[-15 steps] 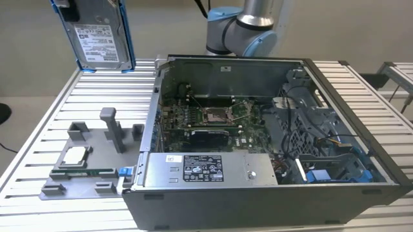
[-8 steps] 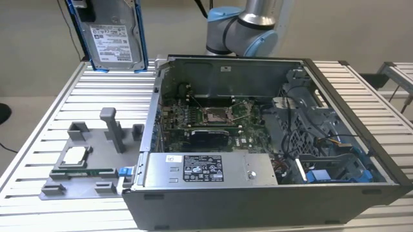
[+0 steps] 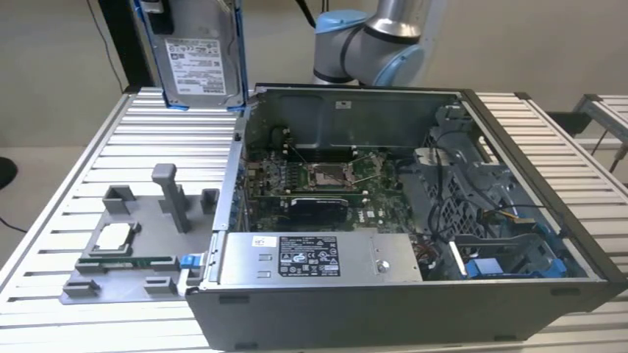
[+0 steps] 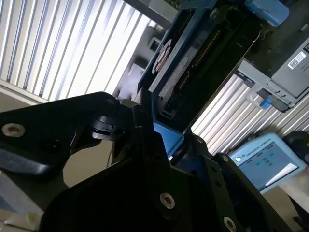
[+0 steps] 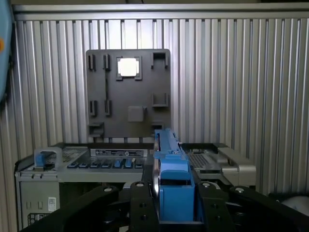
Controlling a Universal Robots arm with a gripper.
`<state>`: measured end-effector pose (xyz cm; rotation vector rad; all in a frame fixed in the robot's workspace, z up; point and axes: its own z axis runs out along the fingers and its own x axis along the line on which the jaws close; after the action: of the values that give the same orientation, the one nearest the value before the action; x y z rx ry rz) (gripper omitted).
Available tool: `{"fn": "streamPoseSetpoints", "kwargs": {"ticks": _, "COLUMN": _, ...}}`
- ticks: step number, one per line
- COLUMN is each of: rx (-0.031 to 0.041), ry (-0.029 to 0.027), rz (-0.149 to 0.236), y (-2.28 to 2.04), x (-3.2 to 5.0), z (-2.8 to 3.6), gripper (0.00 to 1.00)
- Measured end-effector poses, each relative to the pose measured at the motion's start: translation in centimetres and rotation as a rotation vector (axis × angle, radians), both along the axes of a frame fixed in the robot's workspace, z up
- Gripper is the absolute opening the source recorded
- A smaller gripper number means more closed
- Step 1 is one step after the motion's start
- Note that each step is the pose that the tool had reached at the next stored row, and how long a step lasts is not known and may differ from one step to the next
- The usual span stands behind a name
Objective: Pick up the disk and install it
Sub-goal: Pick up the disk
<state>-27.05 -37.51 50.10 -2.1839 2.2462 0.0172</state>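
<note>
Disk (image 5: 173,186) between fingers (image 5: 143,205), first wrist view; label (image 3: 199,59), exterior view

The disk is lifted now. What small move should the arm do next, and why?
Probably carry it sideways toward the exterior view's right, over the open computer case. The gripper is shut on the disk, which hangs upright beside the case, not yet over it.

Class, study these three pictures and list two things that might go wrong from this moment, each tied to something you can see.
1. The gripper grips the disk by its blue frame, high above the table; a slip might drop it.
2. Loose cables crowd the open computer case; the disk could snag on them going in.
</note>
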Motion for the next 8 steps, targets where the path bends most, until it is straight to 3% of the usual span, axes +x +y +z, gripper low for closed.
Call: {"fn": "streamPoseSetpoints", "kwargs": {"ticks": 8, "rx": 0.0000, "ry": 0.0039, "rz": 0.000, "y": -0.44, "x": 2.47, "z": -0.02, "gripper": 0.00}}
